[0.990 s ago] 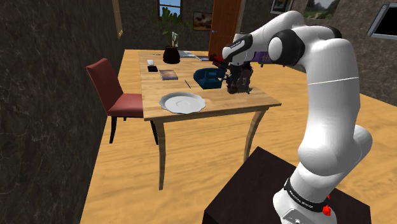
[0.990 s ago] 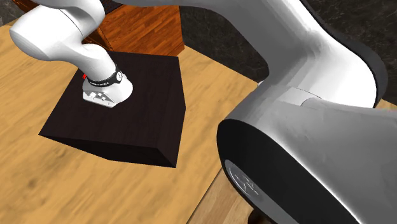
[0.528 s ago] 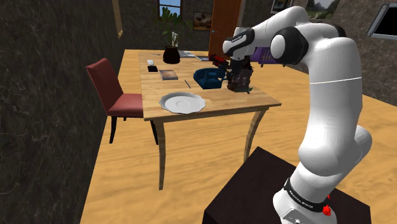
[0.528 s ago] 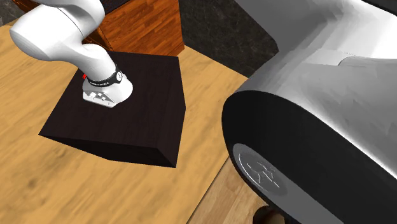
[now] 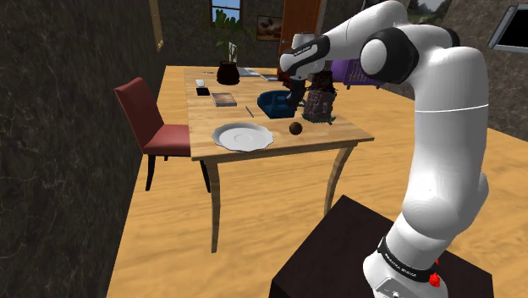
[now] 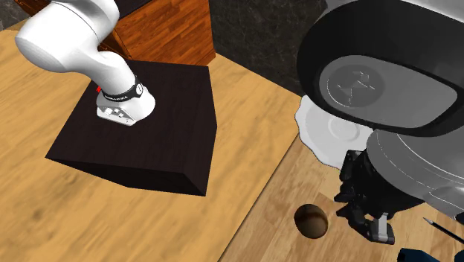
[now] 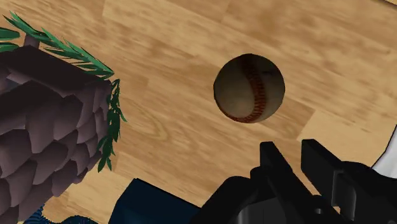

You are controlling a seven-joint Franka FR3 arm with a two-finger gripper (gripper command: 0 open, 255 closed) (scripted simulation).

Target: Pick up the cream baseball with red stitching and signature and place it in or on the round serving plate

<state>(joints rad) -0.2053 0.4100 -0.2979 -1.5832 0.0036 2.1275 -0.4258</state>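
While pincer (image 7: 291, 148) hovers: one baseball (image 7: 249, 88), one plate (image 5: 243, 135).

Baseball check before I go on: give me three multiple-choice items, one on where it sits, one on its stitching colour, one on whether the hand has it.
1. In the shoulder view, against the plate, the baseball lies:
A) on it
B) on the floor beneath it
C) on the table, to its right

2. The baseball's stitching is:
A) red
B) blue
C) white

3. The hand:
A) clasps the baseball
B) is apart from the baseball, which rests free on the table
C) presses the baseball onto the plate

Answers:
1 C: bare wood separates the ball from the plate's rim.
2 A: the wrist view shows a red seam curving over the ball.
3 B: the wrist view shows table wood between hand and ball.
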